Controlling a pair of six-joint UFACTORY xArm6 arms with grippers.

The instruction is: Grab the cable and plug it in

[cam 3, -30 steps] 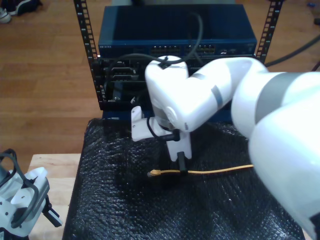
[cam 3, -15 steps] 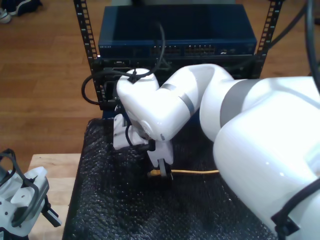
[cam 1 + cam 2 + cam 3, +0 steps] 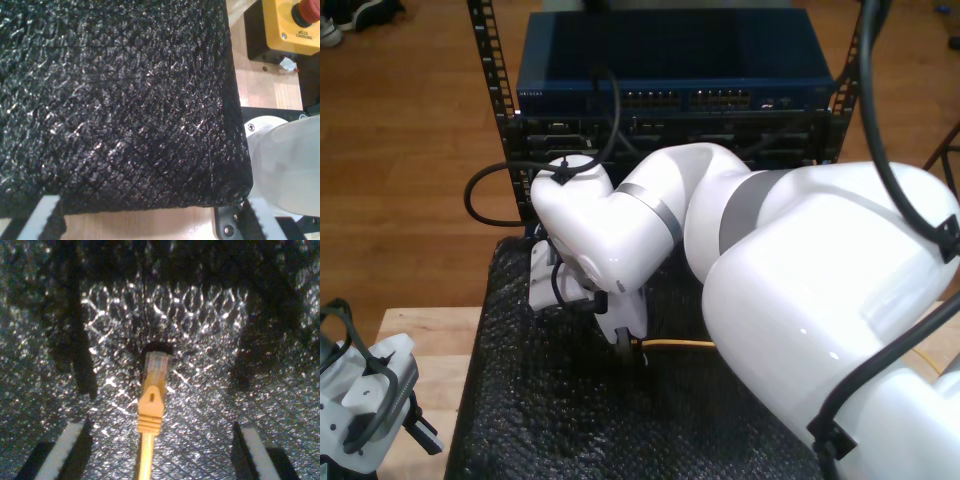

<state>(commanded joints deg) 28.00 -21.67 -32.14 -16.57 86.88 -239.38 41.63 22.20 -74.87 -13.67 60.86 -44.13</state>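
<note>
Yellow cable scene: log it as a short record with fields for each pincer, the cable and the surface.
cable: yellow cable, clear plug on its end, lying flat on the black mat
my second pincer: open, one finger on each side of the cable, just behind the plug
contact: fingers apart from the cable, not yet closed
my first pincer: open, over the mat's edge, holding nothing
rack: network switch behind the mat, ports facing the arms

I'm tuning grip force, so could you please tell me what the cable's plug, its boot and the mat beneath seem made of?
The plug looks like clear hard plastic: contacts show faintly through its glossy shell. The boot looks like matte yellow-orange moulded rubber or soft plastic, with ribbed ridges. The mat appears to be black foam or textured plastic sheet, its diamond pattern glinting under the light; which one I cannot tell.
</note>
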